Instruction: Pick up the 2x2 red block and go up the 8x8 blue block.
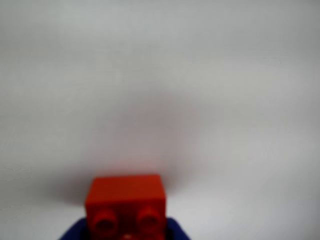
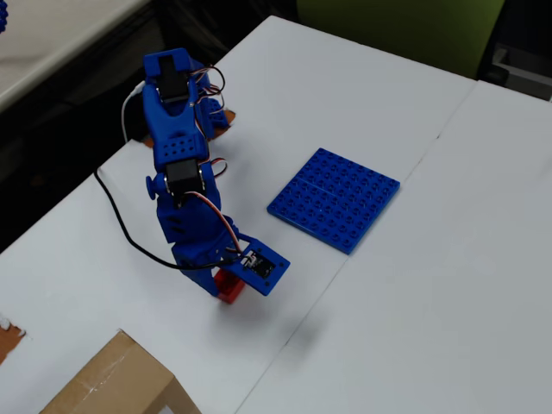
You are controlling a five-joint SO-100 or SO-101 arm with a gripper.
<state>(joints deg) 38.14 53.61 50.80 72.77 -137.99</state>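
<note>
In the overhead view the blue arm (image 2: pixel 181 185) stands on the white table (image 2: pixel 448 285) and bends down toward the lower part of the picture. The 8x8 blue block (image 2: pixel 335 198) lies flat on the table, to the right of the arm and a little higher in this view, well apart from the gripper (image 2: pixel 226 285). The 2x2 red block (image 2: pixel 229 286) is seen only partly here, under the end of the arm, below and to the left of the blue plate. A corner of a cardboard box (image 2: pixel 112 379) is at the bottom edge, further left and lower than the plate. In the wrist view the red block (image 1: pixel 125 204) fills the lower middle of the picture, with two studs facing the camera and blue gripper parts on both its sides at the bottom edge; the gripper (image 1: pixel 125 232) seems closed around the brick. Behind the brick there is only blurred white table (image 1: pixel 160 75) with a soft shadow, and I cannot tell if the brick touches the table or is lifted.
</note>
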